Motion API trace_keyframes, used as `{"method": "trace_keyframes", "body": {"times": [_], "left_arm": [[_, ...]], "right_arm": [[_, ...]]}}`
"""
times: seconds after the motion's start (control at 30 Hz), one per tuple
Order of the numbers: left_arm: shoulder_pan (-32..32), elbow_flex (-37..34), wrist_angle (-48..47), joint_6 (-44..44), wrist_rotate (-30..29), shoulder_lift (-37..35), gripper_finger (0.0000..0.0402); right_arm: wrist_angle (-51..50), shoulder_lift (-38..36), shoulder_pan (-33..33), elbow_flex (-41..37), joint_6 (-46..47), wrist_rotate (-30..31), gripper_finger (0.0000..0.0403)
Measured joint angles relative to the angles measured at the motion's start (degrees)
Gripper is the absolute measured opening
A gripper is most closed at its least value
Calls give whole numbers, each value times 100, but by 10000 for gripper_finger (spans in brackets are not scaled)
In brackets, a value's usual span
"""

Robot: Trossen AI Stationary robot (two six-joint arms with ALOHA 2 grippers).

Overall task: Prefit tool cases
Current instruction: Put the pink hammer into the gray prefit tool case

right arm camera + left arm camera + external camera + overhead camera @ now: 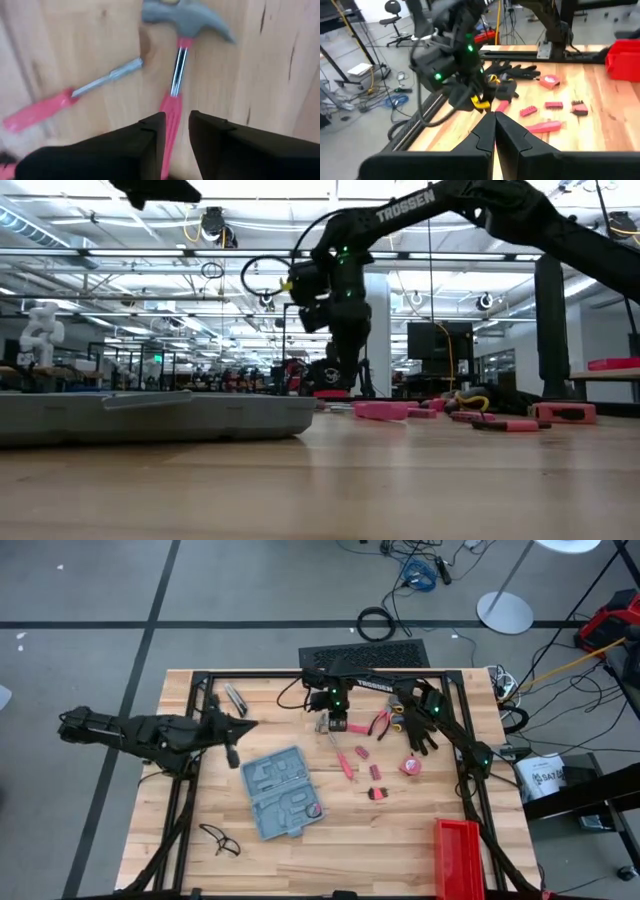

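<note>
— Any writing you can read?

— "TROSSEN", in pale letters along my right arm [405,205], and "SATA" on the white bag at the right. Nothing legible on the tool case [281,795].

— Counts?

— One tool case, open and flat, its grey tray facing up. It lies just beside my left pincer [232,752], and on the near side of my right pincer [335,725], a little apart. One red bin [458,855], well off from both pincers at the table's near right corner. Under my right pincer there is one hammer [177,65] and one red-handled screwdriver [75,95] beside it. Beyond that pincer, toward the right arm's base: a pair of black gloves [418,720] and one pink tape measure [410,767]. Several small red pieces lie between them and the case; they are too small to count surely.

— And your pincers?

— The left one is closed with the fingers meeting and nothing between them. It hangs above the table. The right one points down with a narrow gap, and the hammer's red handle runs into that gap. Whether the fingers touch the handle, I cannot tell.

— Anything cut off?

— The hammer's head runs past the picture's edge at my right wrist.
</note>
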Motion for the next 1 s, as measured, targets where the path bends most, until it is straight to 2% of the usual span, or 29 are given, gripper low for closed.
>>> {"method": "trace_keyframes", "body": {"times": [0.17, 0.3, 0.37, 0.53, 0.67, 0.8, 0.87, 1.0], "left_arm": [[175, 21, 701, 598, -11, 602, 55], [730, 249, 748, 988, 14, 1294, 96], [1078, 386, 744, 1170, 219, 1679, 106], [2013, 837, 1296, 1827, 1761, 2908, 110], [2683, 1381, 1258, 2410, 2672, 4027, 111], [3170, 1799, 969, 2716, 3753, 4984, 111], [3294, 1945, 881, 2771, 4084, 5364, 111], [3385, 2265, 830, 2777, 4274, 6044, 111]], "right_arm": [[-410, -664, -76, 0, 301, -66, 84], [-529, -1432, 31, -119, 676, -2, 84], [-526, -1921, 160, -279, 836, -15, 84], [-229, -3229, 639, -950, 1695, 213, 84], [203, -4125, 1266, -1730, 2501, 811, 84], [410, -4913, 1914, -2646, 3438, 902, 84], [601, -5266, 2258, -3137, 4019, 903, 84], [918, -5848, 2895, -4107, 4990, 945, 84]]}}
